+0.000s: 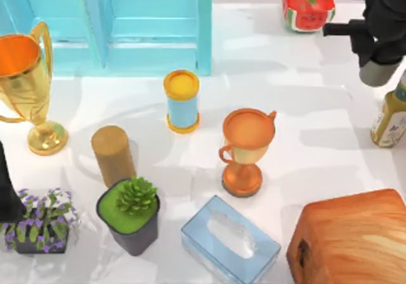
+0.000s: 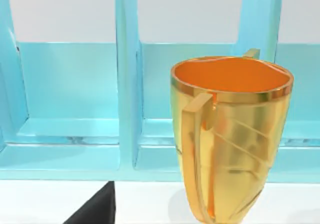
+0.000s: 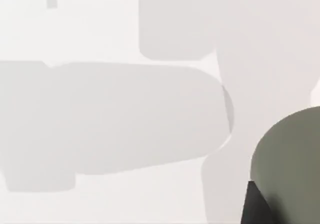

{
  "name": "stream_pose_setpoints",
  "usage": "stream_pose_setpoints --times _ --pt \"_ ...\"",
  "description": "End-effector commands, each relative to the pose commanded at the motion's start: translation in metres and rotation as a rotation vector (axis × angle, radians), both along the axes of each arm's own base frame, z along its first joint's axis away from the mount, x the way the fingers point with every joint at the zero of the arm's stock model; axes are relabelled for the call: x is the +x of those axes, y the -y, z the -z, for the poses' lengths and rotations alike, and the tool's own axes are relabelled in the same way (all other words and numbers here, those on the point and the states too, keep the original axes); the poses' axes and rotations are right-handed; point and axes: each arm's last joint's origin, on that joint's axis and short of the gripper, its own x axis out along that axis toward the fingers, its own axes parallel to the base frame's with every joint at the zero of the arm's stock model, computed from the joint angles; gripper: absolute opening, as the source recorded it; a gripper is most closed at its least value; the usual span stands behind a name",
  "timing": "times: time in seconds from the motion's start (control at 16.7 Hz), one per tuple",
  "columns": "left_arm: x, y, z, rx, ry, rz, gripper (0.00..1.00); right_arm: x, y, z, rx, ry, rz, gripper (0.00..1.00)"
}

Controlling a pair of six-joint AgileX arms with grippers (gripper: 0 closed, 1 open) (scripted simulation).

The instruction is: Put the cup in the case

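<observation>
The cup [image 1: 379, 75] is a small plain grey one at the table's far right, up near the back. My right gripper [image 1: 379, 59] comes down on it from above and is shut on the cup. In the right wrist view the cup [image 3: 287, 154] shows as a grey round wall, with one dark finger [image 3: 256, 206] against it. The case [image 1: 152, 43] is a turquoise open-fronted box with upright dividers at the back left; its compartments [image 2: 70, 84] face the left wrist camera. My left arm [image 1: 6, 189] is parked at the left edge.
A gold trophy [image 1: 25, 75] stands before the case's left end and looms close in the left wrist view [image 2: 230, 144]. Mid-table stand a blue-and-yellow cylinder [image 1: 182, 100], an orange trophy [image 1: 246, 148], a wooden cylinder [image 1: 113, 154], a potted plant [image 1: 130, 214] and a tissue box [image 1: 229, 239]. A bottle [image 1: 390, 116] and a wooden box [image 1: 352, 236] are at the right.
</observation>
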Motion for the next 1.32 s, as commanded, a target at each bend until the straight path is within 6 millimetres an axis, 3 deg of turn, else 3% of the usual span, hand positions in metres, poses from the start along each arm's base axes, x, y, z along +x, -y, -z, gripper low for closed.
stream_pose_setpoints --times 0.12,0.3,0.54,0.72,0.9,1.32 --pt "0.000 0.000 0.000 0.000 0.000 0.000 1.00 -0.012 0.044 -0.031 -0.005 0.033 0.016 0.00" --pt "0.000 0.000 0.000 0.000 0.000 0.000 1.00 -0.044 0.108 -0.065 -0.021 0.036 0.031 0.00" --pt "0.000 0.000 0.000 0.000 0.000 0.000 1.00 -0.102 0.163 -0.079 -0.013 -0.045 0.014 0.00" --pt "0.000 0.000 0.000 0.000 0.000 0.000 1.00 -0.140 0.182 -0.082 0.009 -0.090 -0.014 0.00" --pt "0.000 0.000 0.000 0.000 0.000 0.000 1.00 -0.163 0.189 -0.083 0.027 -0.105 -0.031 0.00" --pt "0.000 0.000 0.000 0.000 0.000 0.000 1.00 -0.164 0.189 -0.078 0.028 -0.109 -0.032 0.00"
